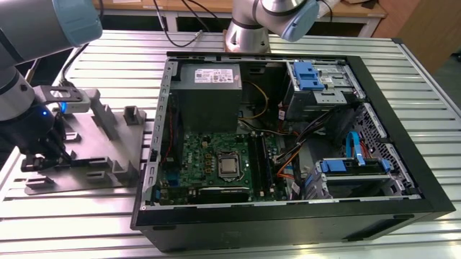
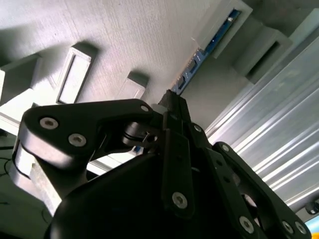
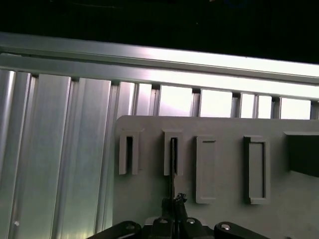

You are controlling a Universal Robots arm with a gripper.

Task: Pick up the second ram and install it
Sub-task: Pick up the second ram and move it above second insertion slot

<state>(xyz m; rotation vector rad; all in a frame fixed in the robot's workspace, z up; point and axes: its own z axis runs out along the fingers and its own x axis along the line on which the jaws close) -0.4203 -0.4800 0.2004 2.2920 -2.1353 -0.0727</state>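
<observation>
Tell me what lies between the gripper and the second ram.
Nothing shows between them: in the second wrist view the gripper sits at the end of the second ram, which stands in the grey holder tray.

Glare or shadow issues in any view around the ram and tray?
First wrist view: hard glare on the table slats, black band above; holder tray evenly lit. Second wrist view: gripper underlit, second ram lit. Exterior view: computer case partly shadowed inside.

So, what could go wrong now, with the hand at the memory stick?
The slim dark memory stick stands in narrow slots of the grey plastic holder tray; a tilted pull by the hand could jam it. The stick is thin, so an off-centre hold might let it slip.
</observation>
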